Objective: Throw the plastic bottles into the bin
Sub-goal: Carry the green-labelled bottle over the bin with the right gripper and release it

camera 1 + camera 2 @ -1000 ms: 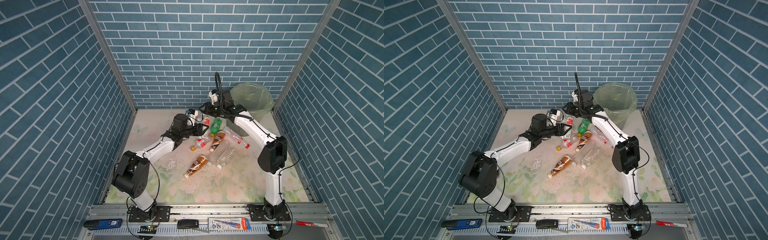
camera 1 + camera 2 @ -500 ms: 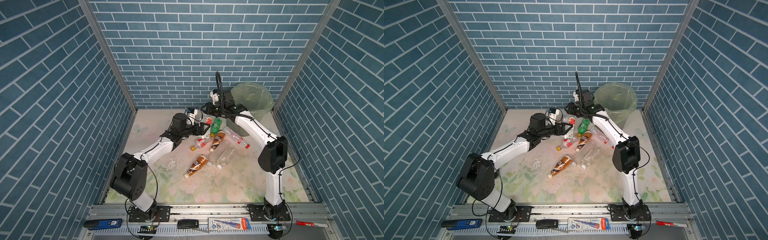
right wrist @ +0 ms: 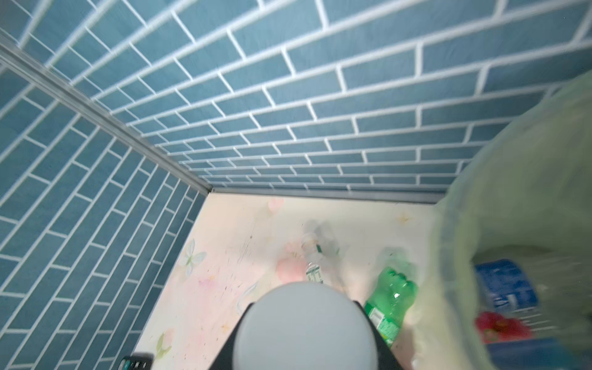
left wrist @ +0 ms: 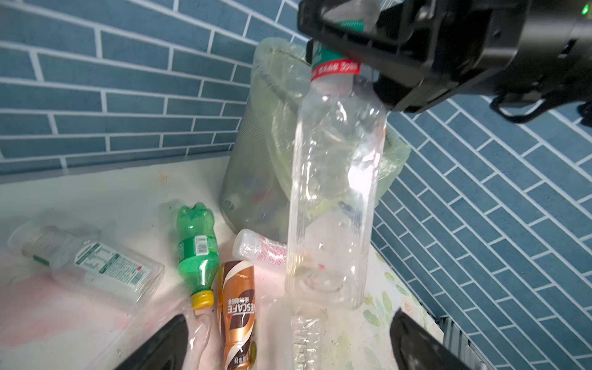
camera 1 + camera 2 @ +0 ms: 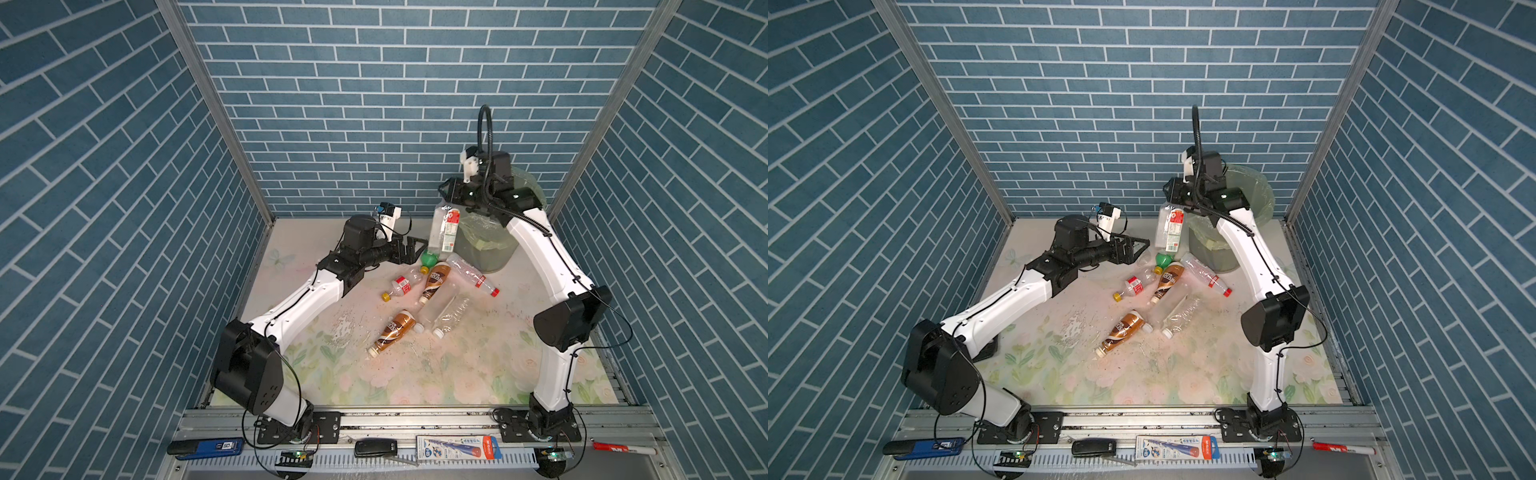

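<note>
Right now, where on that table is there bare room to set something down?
Bare: the front strip of the flowered table, between the metal front rail and the nearest brown coffee bottle; also the back left corner behind the left arm. Crowded: the middle up to the bin, where bottles lie close together and the right hand holds a clear bottle.

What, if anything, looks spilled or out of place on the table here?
Wet-looking splashes and dark specks mark the floral mat beside the nearer brown bottle, likely leaked drink. Nothing else stands out.
</note>
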You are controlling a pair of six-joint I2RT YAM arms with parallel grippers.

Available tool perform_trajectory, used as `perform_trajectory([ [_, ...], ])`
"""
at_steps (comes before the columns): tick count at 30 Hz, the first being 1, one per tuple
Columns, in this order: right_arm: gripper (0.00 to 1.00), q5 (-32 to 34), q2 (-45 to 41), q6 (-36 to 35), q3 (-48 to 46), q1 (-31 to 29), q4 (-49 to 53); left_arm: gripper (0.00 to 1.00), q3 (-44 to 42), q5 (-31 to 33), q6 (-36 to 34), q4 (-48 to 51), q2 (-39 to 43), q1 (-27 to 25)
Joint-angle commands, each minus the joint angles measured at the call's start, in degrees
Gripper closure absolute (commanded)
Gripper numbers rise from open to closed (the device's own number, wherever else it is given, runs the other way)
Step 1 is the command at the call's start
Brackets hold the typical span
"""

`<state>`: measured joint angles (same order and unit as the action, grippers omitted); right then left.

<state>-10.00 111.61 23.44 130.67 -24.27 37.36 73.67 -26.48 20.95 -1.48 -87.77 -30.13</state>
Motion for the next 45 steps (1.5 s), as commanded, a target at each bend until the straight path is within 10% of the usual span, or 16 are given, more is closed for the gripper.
perform_trajectory([
  [1,0.86,4.61,-6.43,-6.93,7.41,1.86,4.49,0.01,7.1,2.53,-6.91,6.65,-0.17,-3.13],
  [14,0.86,29.57,-23.26,-25.46,4.56,5.96,-10.61,0.01,26.22,6.27,-14.26,14.3,-9.37,-9.06],
  [24,0.85,26.42,-6.86,-22.05,6.13,10.58,-9.2,0.01,24.65,7.54,-15.19,14.75,-8.82,-9.25],
  [30,0.01,23.78,11.37,-19.18,31.1,11.0,10.35,0.01,23.15,9.03,-16.6,15.72,-7.76,-9.25],
  [37,0.01,22.98,2.07,-18.62,12.5,11.0,-1.02,0.01,21.62,9.79,-16.86,14.77,-7.77,-9.25],
  [45,0.01,21.62,3.51,-17.0,15.02,11.0,1.62,0.01,21.22,10.41,-16.73,15.01,-7.82,-9.25],
])
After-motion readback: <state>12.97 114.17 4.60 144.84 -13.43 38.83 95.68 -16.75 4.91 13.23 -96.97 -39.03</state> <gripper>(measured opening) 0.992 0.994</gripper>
